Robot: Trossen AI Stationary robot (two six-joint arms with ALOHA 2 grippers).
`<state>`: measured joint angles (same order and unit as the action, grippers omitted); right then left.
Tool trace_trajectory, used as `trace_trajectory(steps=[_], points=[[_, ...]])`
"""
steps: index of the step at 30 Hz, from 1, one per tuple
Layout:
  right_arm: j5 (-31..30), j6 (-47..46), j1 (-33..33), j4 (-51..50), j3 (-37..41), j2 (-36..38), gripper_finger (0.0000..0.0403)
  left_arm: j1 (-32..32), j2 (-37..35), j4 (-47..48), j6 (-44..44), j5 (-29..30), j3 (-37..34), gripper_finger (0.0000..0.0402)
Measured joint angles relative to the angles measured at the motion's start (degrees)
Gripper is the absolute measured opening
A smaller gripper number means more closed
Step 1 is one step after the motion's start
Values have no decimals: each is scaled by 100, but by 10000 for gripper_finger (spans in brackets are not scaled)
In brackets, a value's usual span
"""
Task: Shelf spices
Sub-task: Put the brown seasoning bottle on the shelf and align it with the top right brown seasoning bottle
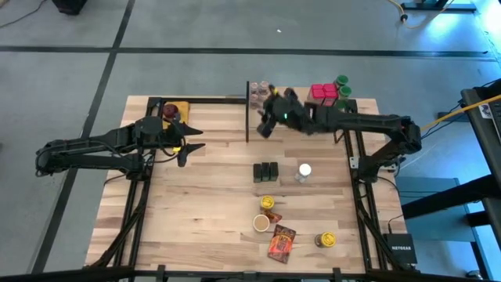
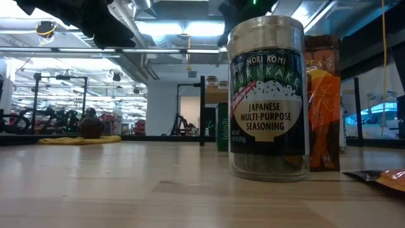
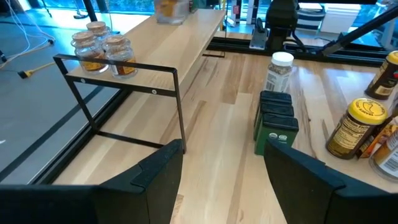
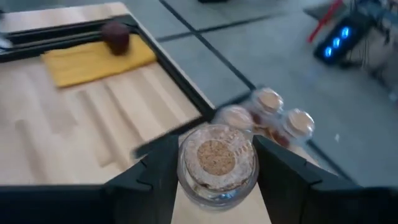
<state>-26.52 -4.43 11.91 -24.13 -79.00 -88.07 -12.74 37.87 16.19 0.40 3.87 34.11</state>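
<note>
While both arms sit over the back half of the bench (image 1: 219,204), the shelf (image 1: 301,106) runs along the back edge, pale board on a black frame; right tool (image 1: 268,110) is over the shelf's left end, pinching a cork-topped glass jar (image 4: 216,163) between its fingers, just beside three more cork-topped jars (image 4: 268,115) already standing on the shelf; left tool (image 1: 190,141) hangs over the bench's left side, fingers spread, gripping nothing; shelf's right end carries red boxes (image 1: 322,92), count unclear, and at least two green-lidded jars (image 1: 343,88); mid-bench: three dark tins (image 1: 266,171) in a row touching each other, one white-lidded jar (image 1: 304,171) just beside them; front of bench: yellow-lidded jar (image 1: 268,204), tan-lidded jar (image 1: 261,223), orange packet (image 1: 281,242), another yellow-lidded jar (image 1: 325,240); back left corner: dark red round thing (image 1: 169,111) on a yellow pad (image 1: 180,108); low view reads one jar label (image 2: 268,95): "NORI KOMI FURIKAKE", "JAPANESE MULTI-PURPOSE SEASONING"; other labels unreadable.
</note>
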Motion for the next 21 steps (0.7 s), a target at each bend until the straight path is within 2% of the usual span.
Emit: trace_trajectory(steps=[4, 8, 12, 21], points=[[609, -294, 641, 28, 232, -30, 181, 1, 0, -5, 15, 1, 0, 219], [844, -437, 1029, 244, 518, -30, 181, -1, 0, -5, 58, 0, 0, 219], [1061, -479, 1227, 786, 731, -105, 181, -1, -1, -12, 90, 0, 0, 219], [1277, -484, 1451, 1198, 789, -579, 181, -1, 0, -12, 66, 1, 0, 219]])
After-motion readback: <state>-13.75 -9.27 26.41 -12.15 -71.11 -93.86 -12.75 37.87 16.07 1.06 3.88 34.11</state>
